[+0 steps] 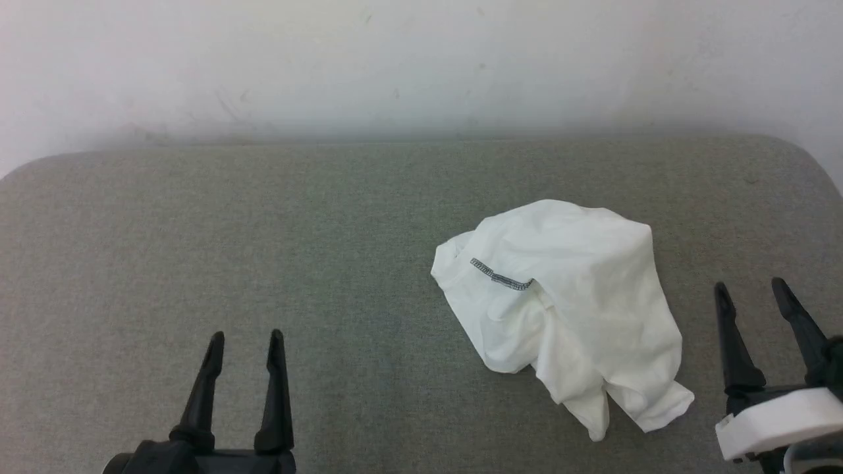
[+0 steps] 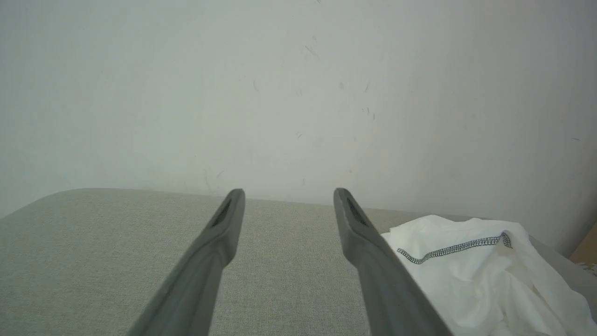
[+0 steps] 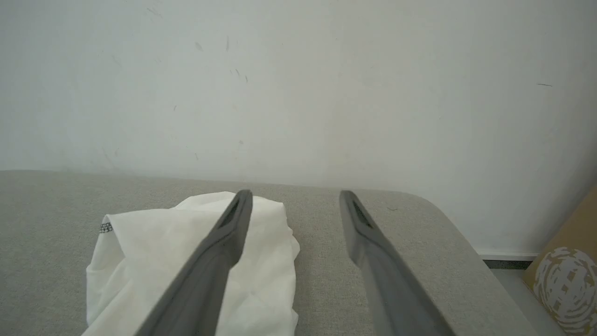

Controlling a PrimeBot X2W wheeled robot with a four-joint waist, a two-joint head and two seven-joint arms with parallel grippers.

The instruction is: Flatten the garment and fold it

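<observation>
The garment (image 1: 579, 296) is a white thin shirt lying crumpled in a heap on the right half of the grey fabric surface (image 1: 263, 230), with a short dark zigzag seam showing on its left side. My left gripper (image 1: 247, 337) is open near the front edge at the lower left, well clear of the heap. At the lower right my right gripper (image 1: 752, 284) is open, just right of the garment and apart from it. In the left wrist view the garment (image 2: 480, 275) lies to the right of my open left gripper (image 2: 289, 192). The right wrist view has the garment (image 3: 154, 256) left of the open right gripper (image 3: 295, 193).
A pale wall (image 1: 421, 66) runs along the far edge of the grey surface. The surface has rounded corners at the far left and far right. Past its right end, a brown cardboard box (image 3: 566, 275) stands on the floor.
</observation>
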